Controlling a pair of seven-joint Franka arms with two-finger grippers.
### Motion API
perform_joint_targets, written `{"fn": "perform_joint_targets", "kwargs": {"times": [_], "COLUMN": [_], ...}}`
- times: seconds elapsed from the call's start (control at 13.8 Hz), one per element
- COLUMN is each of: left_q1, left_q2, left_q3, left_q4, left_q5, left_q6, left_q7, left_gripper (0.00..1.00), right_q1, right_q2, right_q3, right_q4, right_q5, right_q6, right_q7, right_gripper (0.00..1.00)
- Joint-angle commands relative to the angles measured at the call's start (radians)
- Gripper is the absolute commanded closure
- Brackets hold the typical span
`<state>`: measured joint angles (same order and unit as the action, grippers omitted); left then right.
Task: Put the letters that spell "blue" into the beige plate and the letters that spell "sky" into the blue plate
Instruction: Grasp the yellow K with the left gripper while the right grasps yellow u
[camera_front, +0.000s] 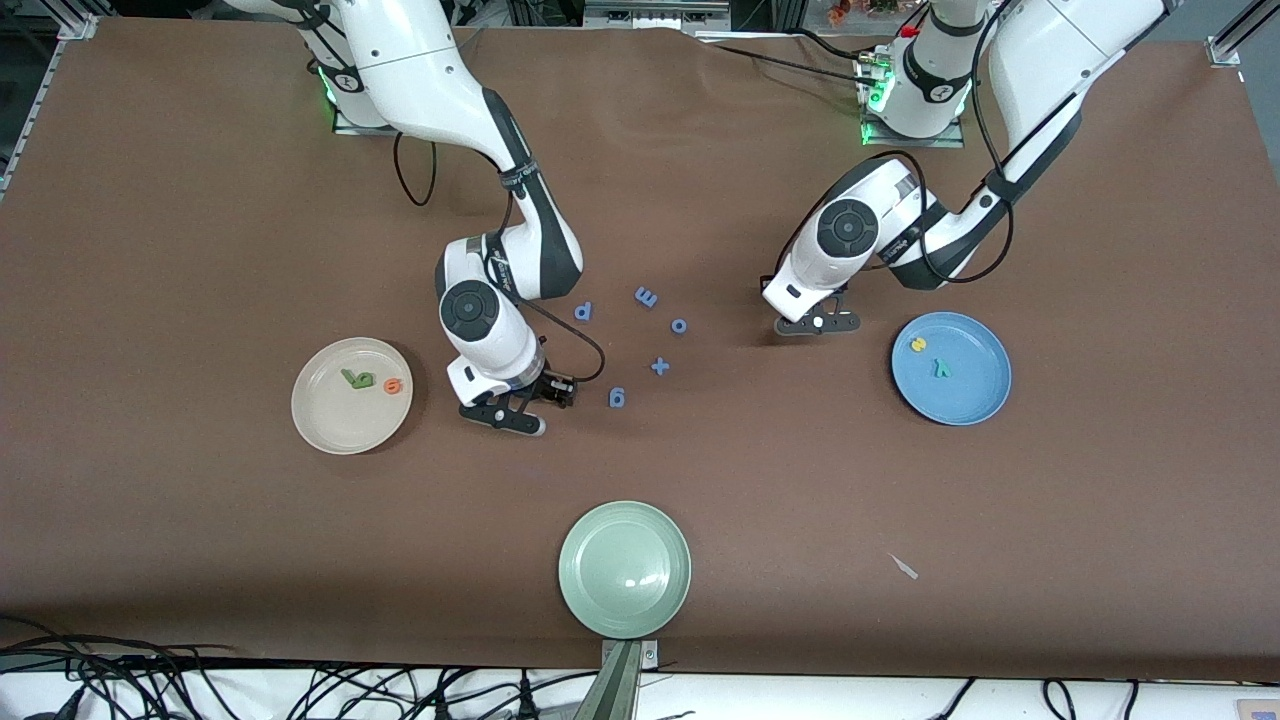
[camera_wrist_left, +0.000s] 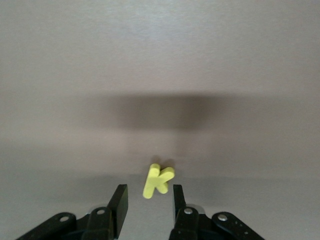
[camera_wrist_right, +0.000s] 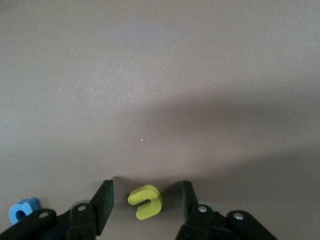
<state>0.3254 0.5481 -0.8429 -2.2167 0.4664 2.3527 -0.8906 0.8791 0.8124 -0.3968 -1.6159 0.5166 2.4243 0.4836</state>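
Both arms low over bench (camera_front: 180, 200), each working one letter. Left gripper (camera_wrist_left: 148, 200) down near blue plate (camera_front: 975, 400), toward bench middle from it; fingers (camera_wrist_left: 120, 197) part open, straddling yellow k (camera_wrist_left: 157, 180), which lies flat on bench, not yet pinched, prob. lined up so jaws close across its width. Right gripper (camera_wrist_right: 146, 202) down between beige plate (camera_front: 325, 420) and loose blue letters (camera_front: 617, 397); fingers wide apart either side of yellow u (camera_wrist_right: 145, 201), flat on bench, no hold visible; can't tell if pre-grasp or just let go. Already in beige plate: green b (camera_front: 357, 379) w/ orange e (camera_front: 393, 385) beside it; thin l not made out for sure. In blue plate: yellow s (camera_front: 917, 344) and teal y (camera_front: 941, 369). Pale green plate (camera_front: 625, 570) nearest front camera, nothing in it. Judgement: k and u are two of the strays, each beside its own plate, hence one arm per end.
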Motion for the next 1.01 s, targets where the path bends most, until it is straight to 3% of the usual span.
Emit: {"fn": "perform_joint_targets", "kwargs": {"times": [0.0, 0.22, 0.72, 0.94], "left_q1": [0.000, 0.009, 0.020, 0.021], "left_q2": [0.021, 0.024, 0.056, 0.056], "left_q3": [-0.002, -0.002, 0.001, 0.004], "left_q4": [-0.003, -0.011, -0.014, -0.032], "left_q5": [0.066, 0.093, 0.109, 0.130], "left_q6": [0.020, 0.020, 0.079, 0.079], "left_q7": [0.012, 0.012, 0.012, 0.015], "left_gripper": [0.56, 0.57, 0.58, 0.58], "right_q1": [0.018, 0.032, 0.038, 0.038], "right_q2": [0.019, 0.019, 0.002, -0.013], "right_q3": [-0.010, -0.010, -0.040, -0.089], "right_q4": [0.018, -0.004, -0.036, -0.024], "right_q5": [0.017, 0.020, 0.017, 0.013], "right_q6": [-0.004, -0.002, -0.016, -0.086], "right_q7": [0.027, 0.029, -0.066, -0.123], "right_gripper": [0.37, 0.39, 0.75, 0.81]}}
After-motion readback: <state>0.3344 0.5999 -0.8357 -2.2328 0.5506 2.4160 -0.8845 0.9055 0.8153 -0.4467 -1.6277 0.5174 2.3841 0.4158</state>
